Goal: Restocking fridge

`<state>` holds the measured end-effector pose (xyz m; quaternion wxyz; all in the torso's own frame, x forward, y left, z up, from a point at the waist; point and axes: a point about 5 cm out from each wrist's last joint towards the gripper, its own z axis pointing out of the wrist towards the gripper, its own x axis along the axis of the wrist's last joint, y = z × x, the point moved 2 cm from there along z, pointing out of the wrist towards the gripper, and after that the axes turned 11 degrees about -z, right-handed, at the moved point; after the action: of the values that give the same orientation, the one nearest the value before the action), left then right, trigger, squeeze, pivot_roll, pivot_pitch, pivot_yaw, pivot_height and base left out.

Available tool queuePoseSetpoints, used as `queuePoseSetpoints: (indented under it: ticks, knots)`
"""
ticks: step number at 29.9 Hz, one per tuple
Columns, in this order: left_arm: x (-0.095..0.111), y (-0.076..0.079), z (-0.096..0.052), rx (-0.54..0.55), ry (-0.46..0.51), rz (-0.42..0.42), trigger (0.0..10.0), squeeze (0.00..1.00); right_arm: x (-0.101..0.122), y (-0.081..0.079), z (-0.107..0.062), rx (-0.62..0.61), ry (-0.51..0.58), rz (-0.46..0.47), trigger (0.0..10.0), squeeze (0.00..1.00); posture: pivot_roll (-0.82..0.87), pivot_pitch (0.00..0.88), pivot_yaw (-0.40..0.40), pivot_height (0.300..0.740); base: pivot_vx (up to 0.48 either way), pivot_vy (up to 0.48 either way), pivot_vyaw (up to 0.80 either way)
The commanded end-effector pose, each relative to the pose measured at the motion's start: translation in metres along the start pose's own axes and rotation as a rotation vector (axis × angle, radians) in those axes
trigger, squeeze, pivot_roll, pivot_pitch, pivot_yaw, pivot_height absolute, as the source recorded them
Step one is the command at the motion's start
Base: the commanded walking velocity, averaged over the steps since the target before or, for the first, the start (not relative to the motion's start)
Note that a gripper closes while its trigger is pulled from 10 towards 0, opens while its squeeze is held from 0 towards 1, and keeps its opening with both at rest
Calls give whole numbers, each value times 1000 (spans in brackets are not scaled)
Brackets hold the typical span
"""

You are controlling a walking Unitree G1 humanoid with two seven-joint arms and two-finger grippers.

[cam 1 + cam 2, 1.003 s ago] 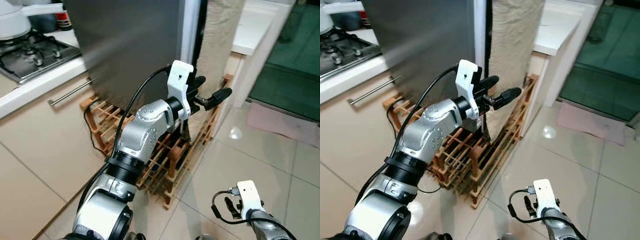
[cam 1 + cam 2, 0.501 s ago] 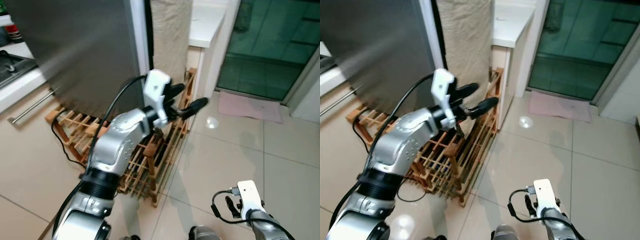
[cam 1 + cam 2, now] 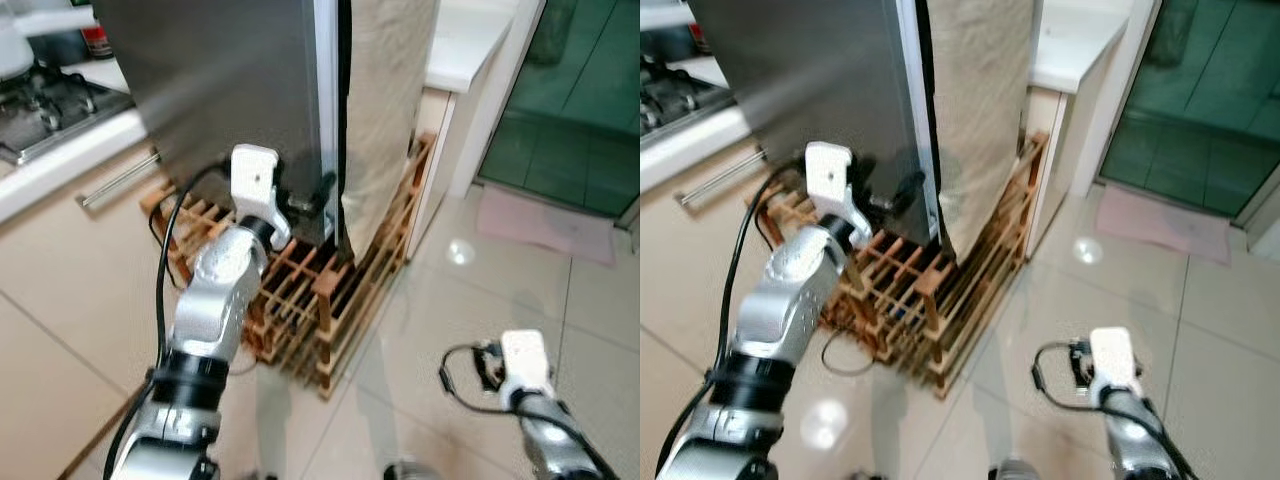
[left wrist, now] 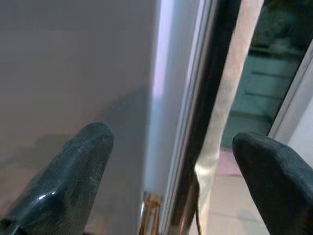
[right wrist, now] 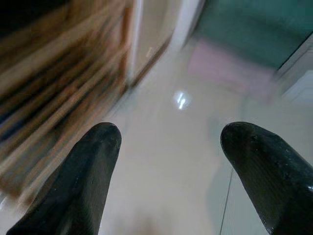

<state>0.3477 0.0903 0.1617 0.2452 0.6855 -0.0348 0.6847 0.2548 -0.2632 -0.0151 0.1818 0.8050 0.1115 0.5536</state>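
Observation:
The fridge's steel door [image 3: 230,90] stands shut, with a dark gap [image 3: 345,120] along its right edge and a beige cloth-covered side [image 3: 390,100] beyond it. My left gripper [image 4: 176,142] is open and reaches up to the door's lower right corner; its fingers [image 3: 300,205] are in front of the door edge, not touching it. In the left wrist view the door edge [image 4: 195,112] runs between the two fingertips. My right gripper [image 5: 168,142] hangs low over the tiled floor, open and holding nothing.
A wooden wine rack [image 3: 310,300] sits on the floor under the fridge, with a black cable [image 3: 165,225] beside it. A stove [image 3: 50,90] and counter drawer handle [image 3: 118,180] are at left. A white counter [image 3: 470,50], green glass door [image 3: 570,100] and pink mat [image 3: 550,225] are at right.
The head view has swung left and right. My left gripper has dropped from in front of the cloth-covered side to the door's lower corner. The right arm still hangs low.

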Motion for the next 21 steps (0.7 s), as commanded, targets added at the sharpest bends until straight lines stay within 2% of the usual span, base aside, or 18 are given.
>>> queuePoseSetpoints:
  ticks: [1,3,7,14,16,21]
  knots:
    - [0,3,-1,12,-3,30,10000,0,23,7,5,-54,113,8,10000,0,-173,0,41,732,0,0,0]
    - [-6,3,-1,23,-14,26,10000,0,34,11,5,-83,168,-1,10000,0,-172,0,40,732,0,0,0]
    - [-6,19,5,-21,9,67,10000,0,51,8,8,-93,229,11,10000,0,-167,0,36,732,0,0,0]
    - [-4,33,18,-57,14,38,10000,0,67,4,9,-94,273,11,10000,0,-166,0,30,732,0,0,0]
    - [-3,42,24,-93,16,25,10000,0,72,4,8,-97,288,11,10000,0,-169,0,29,732,0,0,0]
    - [-1,49,29,-115,22,14,10000,0,73,3,6,-100,290,11,10000,0,-177,0,31,732,0,0,0]
